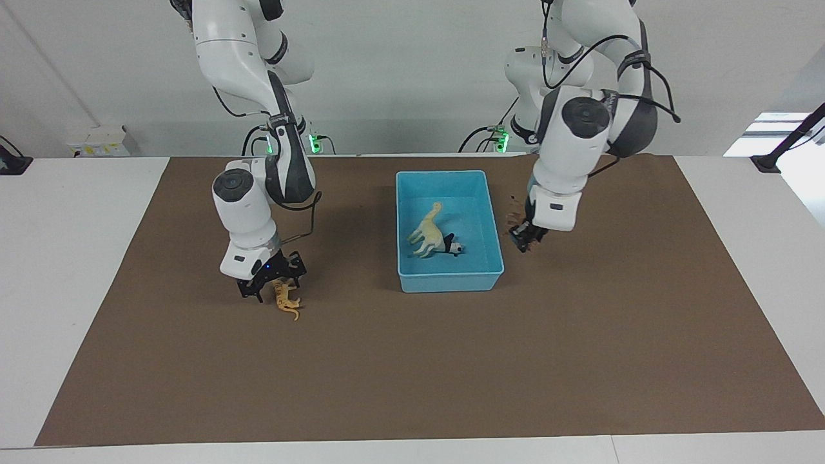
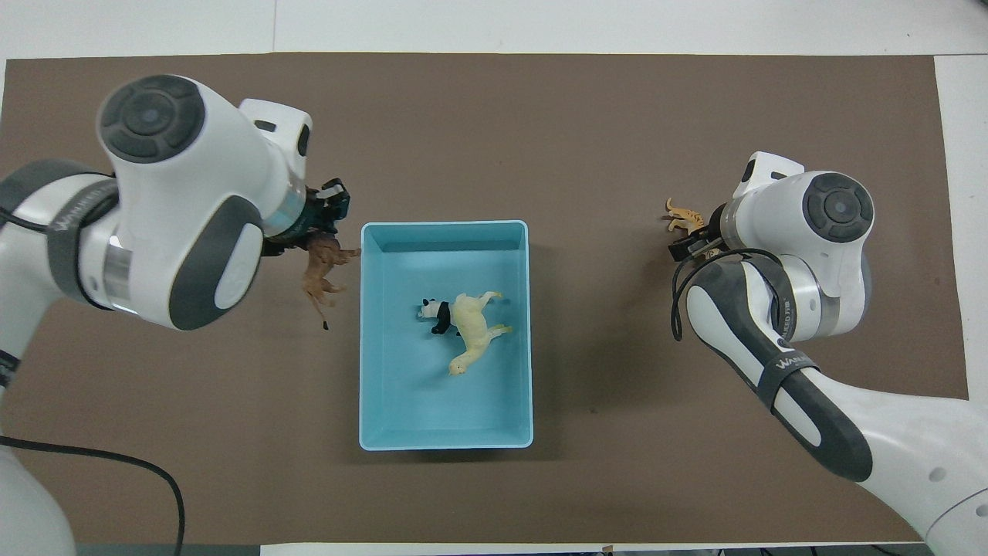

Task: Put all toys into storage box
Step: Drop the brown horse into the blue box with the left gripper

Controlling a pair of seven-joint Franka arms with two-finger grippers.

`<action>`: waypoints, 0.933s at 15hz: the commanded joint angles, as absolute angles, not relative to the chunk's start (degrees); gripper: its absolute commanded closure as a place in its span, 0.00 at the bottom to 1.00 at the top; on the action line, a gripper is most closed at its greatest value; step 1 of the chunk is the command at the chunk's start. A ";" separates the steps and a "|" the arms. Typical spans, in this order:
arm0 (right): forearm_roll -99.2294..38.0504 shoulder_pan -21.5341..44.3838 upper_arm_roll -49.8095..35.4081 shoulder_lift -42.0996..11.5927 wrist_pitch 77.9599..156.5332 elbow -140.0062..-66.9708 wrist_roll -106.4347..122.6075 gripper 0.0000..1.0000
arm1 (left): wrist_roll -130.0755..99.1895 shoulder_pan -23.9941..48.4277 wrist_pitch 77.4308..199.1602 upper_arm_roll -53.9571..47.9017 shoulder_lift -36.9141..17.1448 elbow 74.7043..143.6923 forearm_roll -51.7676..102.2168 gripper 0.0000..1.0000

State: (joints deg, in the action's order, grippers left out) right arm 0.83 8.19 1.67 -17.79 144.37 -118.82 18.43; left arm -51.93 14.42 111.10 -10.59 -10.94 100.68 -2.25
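Both my pincers are at toys on either side of the storage box [image 1: 449, 281].

My left pincer [image 1: 527, 237] is raised beside the box wall toward my left arm's end of the bench [image 1: 77, 270]; its fingers are closed on the brown lion [image 2: 320, 270], which hangs down from them just outside the box. My right pincer [image 1: 274, 283] is down at the brown mat [image 1: 412, 361], well apart from the box toward my right arm's end, with the orange tiger [image 1: 285, 300] between its fingers and lying at their tips; I cannot tell whether they are clamped on it. Inside the light blue box, the cream long-necked animal [image 1: 428, 231] and the black-and-white panda [image 1: 453, 245] lie touching on the floor. The low box wall stands between the lion and the box floor.
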 commanded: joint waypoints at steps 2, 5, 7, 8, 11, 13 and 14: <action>-0.18 8.79 1.49 -17.93 146.16 -120.15 18.80 0.32 | -57.99 19.76 125.91 -9.49 -4.76 115.63 -0.18 0.76; -0.18 8.79 1.49 -17.93 146.86 -120.23 20.04 0.93 | -58.89 20.04 124.02 -9.41 -4.57 115.06 -0.18 0.00; -0.18 8.88 1.49 -17.93 146.52 -120.06 19.87 1.00 | -58.62 19.95 120.87 -9.32 -4.40 113.30 -0.18 0.00; -0.18 9.05 1.49 -17.93 146.17 -119.97 19.69 1.00 | -58.28 19.43 118.76 -9.23 -3.96 112.25 -0.18 0.00; -0.09 9.23 1.49 -17.84 142.93 -117.70 19.42 1.00 | -50.06 13.31 112.43 -8.88 -0.98 109.35 -0.62 0.00; -0.09 10.27 1.41 -17.67 136.27 -112.88 18.99 1.00 | -40.30 8.37 106.90 -8.70 0.87 107.06 -0.62 0.00; -0.09 11.33 1.41 -17.49 131.88 -109.63 17.33 1.00 | -35.29 6.09 104.18 -8.70 1.75 106.01 -0.62 0.00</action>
State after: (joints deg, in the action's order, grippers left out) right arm 0.78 9.80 1.56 -17.96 139.52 -115.66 18.45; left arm -44.12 10.63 109.66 -8.50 -0.67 107.59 -1.01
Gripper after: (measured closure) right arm 0.419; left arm 0.000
